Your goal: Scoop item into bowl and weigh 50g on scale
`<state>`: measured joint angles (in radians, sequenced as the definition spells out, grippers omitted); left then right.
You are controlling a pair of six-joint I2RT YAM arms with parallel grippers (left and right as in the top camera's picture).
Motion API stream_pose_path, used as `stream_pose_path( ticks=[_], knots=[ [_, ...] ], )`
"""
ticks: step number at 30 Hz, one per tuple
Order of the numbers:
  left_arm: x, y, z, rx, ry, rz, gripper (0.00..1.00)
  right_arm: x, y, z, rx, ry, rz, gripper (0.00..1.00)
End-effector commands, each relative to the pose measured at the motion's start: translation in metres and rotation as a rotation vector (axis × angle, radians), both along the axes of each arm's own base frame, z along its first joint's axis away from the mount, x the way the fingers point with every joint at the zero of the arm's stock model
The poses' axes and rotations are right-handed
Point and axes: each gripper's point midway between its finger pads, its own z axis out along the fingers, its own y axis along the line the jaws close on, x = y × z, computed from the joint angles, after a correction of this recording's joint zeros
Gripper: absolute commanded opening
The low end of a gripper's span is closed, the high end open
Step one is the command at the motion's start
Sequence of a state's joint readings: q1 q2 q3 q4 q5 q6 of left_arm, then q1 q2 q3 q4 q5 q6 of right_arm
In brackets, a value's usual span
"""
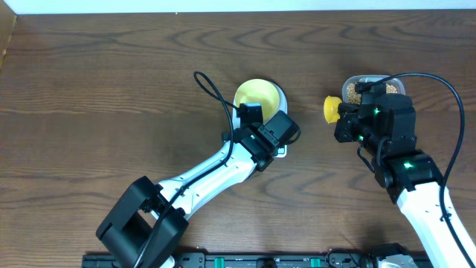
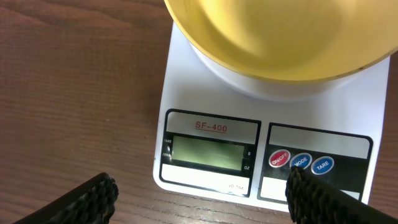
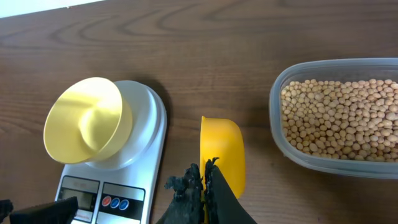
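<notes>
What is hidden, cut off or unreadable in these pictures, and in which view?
1. Scale display: left wrist view, no digits legible; overhead, the left gripper covers it.
2. Bowl: left wrist view, its far side is cut by the top edge.
3. Scoop handle: right wrist view, hidden by the right gripper.
4. Container: right wrist view, cut by the right edge.

Soft, even light covers the dark worktop (image 1: 89, 89), leaving only faint shadows in the sharp overhead view. In the left wrist view the close bowl (image 2: 273, 37) is blurred, while the lettering on the scale (image 2: 186, 81) is legible. The right wrist view shows the scoop (image 3: 222, 149) and beans (image 3: 339, 118) crisply.
</notes>
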<state>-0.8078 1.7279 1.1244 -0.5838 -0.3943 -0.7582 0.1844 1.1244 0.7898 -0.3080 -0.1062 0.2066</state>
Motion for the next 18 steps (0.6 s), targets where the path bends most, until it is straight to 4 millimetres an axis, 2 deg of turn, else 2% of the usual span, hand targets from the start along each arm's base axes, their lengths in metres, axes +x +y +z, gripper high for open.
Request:
stream_pose_path(
  ticks=[1,18],
  knots=[
    [-0.0006,0.0037,0.0014,0.009,-0.002,0.000,0.88,0.0031,-0.0018,0.0105,-0.025,-0.036,0.008,0.01],
    [-0.0012,0.0042,0.0005,0.011,0.001,0.000,0.88,0.0079,-0.0008,0.0175,-0.034,-0.075,0.020,0.01]
  ],
)
